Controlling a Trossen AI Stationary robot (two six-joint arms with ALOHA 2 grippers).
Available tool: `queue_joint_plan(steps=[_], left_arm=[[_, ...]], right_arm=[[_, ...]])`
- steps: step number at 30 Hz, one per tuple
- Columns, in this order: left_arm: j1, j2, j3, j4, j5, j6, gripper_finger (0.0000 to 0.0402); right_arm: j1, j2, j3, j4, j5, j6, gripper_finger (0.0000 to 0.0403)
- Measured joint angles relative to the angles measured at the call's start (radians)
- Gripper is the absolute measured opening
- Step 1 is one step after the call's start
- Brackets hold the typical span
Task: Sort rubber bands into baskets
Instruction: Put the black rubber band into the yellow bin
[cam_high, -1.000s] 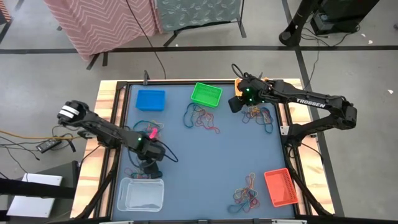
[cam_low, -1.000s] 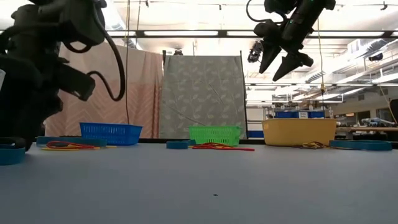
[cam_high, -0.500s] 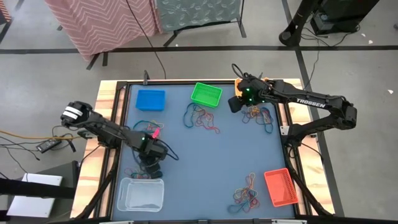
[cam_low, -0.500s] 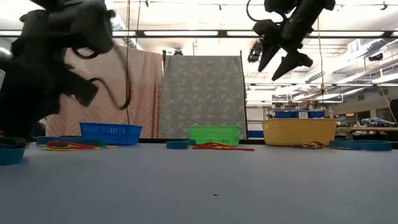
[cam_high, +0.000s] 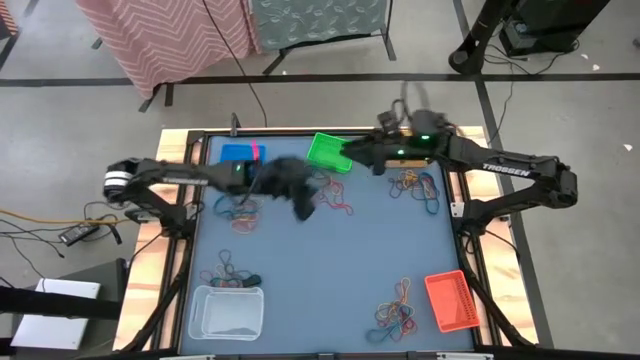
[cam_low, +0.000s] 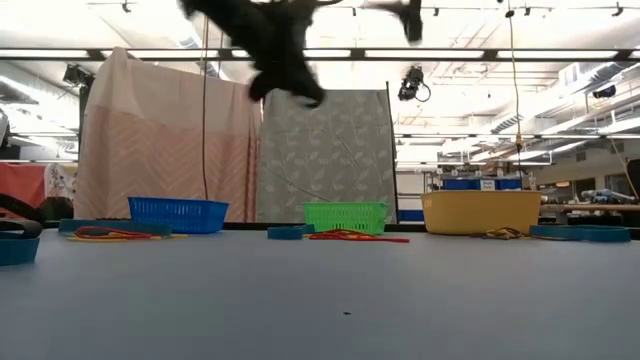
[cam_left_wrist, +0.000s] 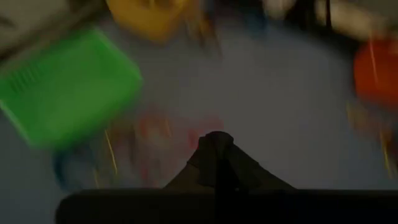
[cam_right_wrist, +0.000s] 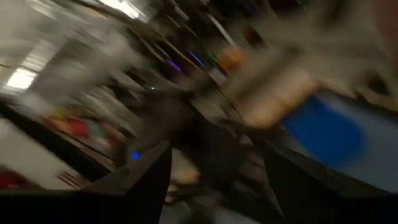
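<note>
Rubber bands lie in loose piles on the blue table: one at the far middle (cam_high: 325, 190), one at the far right (cam_high: 417, 187), one by the left edge (cam_high: 240, 210), one at the near left (cam_high: 230, 270), one at the near right (cam_high: 395, 315). The blue basket (cam_high: 240, 158), green basket (cam_high: 330, 152), clear basket (cam_high: 227, 312) and red-orange basket (cam_high: 449, 300) stand around them; the yellow-orange one (cam_low: 482, 212) shows in the low view. My left gripper (cam_left_wrist: 214, 146) is shut, high over the table's middle (cam_high: 303, 208); blur hides any band in it. My right gripper (cam_right_wrist: 211, 180) is open, beside the green basket (cam_high: 350, 154).
A raised wooden frame (cam_high: 172, 150) borders the table. Cloth-draped stands (cam_low: 325, 150) rise behind the far edge. Bare blue surface (cam_high: 330, 270) lies across the middle and near part of the table.
My left gripper has shut down by the near-left band pile, then risen and swung quickly toward the far middle of the table, tipping up from pointing down. My right gripper has stayed open, tipped up to about level, risen a lot and moved toward the green basket.
</note>
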Motion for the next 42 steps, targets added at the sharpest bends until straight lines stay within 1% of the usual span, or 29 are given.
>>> queue_joint_plan(steps=[2,5,7,9,14,19,22,23,24,25,26,27,31,34,39,42], left_arm=[[0.057,0.068,0.055,0.1,0.008,0.011,0.0004],[0.117,0.209,0.158,0.204,0.088,0.002,0.0003],[0.133,0.319,0.259,0.237,0.138,-0.005,0.0003],[0.139,0.431,0.378,0.249,0.163,-0.007,0.0003],[0.151,0.698,0.695,0.269,0.175,-0.001,0.0003],[0.171,0.915,1.003,0.278,0.148,0.007,0.0003],[0.184,1.026,1.147,0.295,0.124,0.01,0.0004],[0.189,1.057,1.176,0.29,0.122,0.01,0.0006],[0.191,1.08,1.18,0.34,0.121,0.012,0.001],[0.195,1.09,1.158,0.408,0.121,0.012,0.0015],[0.198,1.096,1.143,0.436,0.12,0.011,0.0021],[0.2,1.099,1.138,0.447,0.114,0.007,0.0028],[0.204,1.096,1.137,0.383,0.054,-0.005,0.0066],[0.21,1.096,1.134,0.364,0.061,0.017,0.0106],[0.22,1.096,1.135,0.318,0.132,0.015,0.0189],[0.219,1.096,1.134,0.301,0.146,0.015,0.0238]], right_arm=[[0.0,-0.028,0.0,0.136,-0.003,-0.016,0.0264],[-0.003,-0.077,0.0,0.312,0.013,-0.046,0.0263],[-0.004,-0.109,0.0,0.402,0.03,-0.079,0.0263],[-0.004,-0.139,0.0,0.462,0.049,-0.113,0.0264],[-0.004,-0.216,0.0,0.469,0.098,-0.15,0.0264],[-0.003,-0.262,0.0,0.385,0.094,-0.164,0.0264],[-0.004,-0.282,0.0,0.314,0.095,-0.164,0.0265],[-0.004,-0.287,0.0,0.298,0.096,-0.165,0.0265],[-0.003,-0.292,0.0,0.285,0.095,-0.164,0.0264],[-0.004,-0.296,0.0,0.276,0.096,-0.164,0.0264],[-0.004,-0.299,0.0,0.269,0.096,-0.164,0.0263],[-0.003,-0.301,0.0,0.266,0.095,-0.164,0.0263],[-0.003,-0.308,0.0,0.249,0.096,-0.164,0.0263],[-0.003,-0.307,0.0,0.245,0.099,-0.165,0.0263],[-0.003,-0.307,0.0,0.242,0.148,-0.192,0.0261],[-0.003,-0.307,0.0,0.241,0.17,-0.194,0.0262]])
